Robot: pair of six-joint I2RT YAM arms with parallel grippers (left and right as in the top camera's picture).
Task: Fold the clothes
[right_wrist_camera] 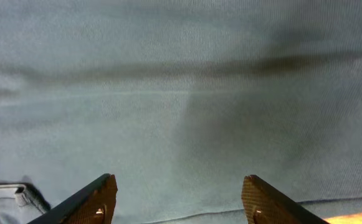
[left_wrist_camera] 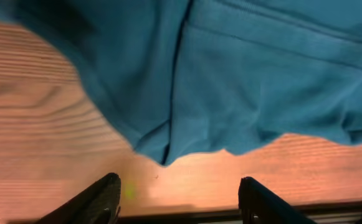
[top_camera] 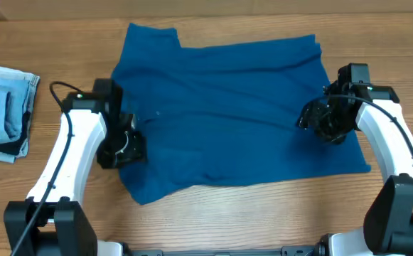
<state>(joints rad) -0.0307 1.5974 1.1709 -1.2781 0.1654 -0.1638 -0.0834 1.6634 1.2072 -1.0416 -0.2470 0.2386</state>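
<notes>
Soft, even light is falling from above. The left wrist view is blurring; in the right wrist view the shirt (right_wrist_camera: 181,124) is looking washed-out grey.

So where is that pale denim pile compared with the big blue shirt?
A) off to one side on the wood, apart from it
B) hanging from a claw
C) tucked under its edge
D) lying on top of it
A: the denim pile lies on the table by itself, with a strip of bare wood between it and the shirt.
</notes>
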